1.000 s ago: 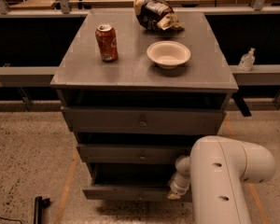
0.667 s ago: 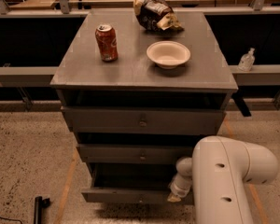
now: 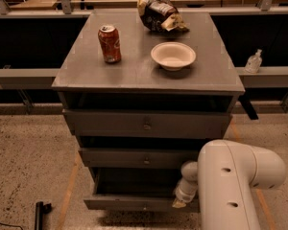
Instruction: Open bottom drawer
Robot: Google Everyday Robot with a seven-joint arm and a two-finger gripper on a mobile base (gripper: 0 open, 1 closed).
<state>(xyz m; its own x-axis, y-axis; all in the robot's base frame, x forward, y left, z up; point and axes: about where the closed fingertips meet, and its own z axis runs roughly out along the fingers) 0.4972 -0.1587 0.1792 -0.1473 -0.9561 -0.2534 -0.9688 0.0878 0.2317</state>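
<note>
The bottom drawer (image 3: 125, 203) is the lowest of three grey drawers in the cabinet (image 3: 144, 75). It stands pulled out toward me, with its dark inside showing behind its flat front. Its small knob (image 3: 145, 207) sits at the front's centre. My gripper (image 3: 179, 203) is at the drawer front's top edge, right of the knob. The white arm (image 3: 230, 186) runs down to it from the lower right and hides the drawer's right end.
On the cabinet top stand a red soda can (image 3: 109, 43), a white bowl (image 3: 173, 55) and a crumpled chip bag (image 3: 158, 11). The two upper drawers (image 3: 146, 124) sit further in. A sanitizer bottle (image 3: 253, 61) is on the right rail. A black object (image 3: 39, 213) lies on the floor.
The bottom drawer has slid a little further out toward me, and the gripper and arm have moved with it. Nothing on the cabinet top has moved.
</note>
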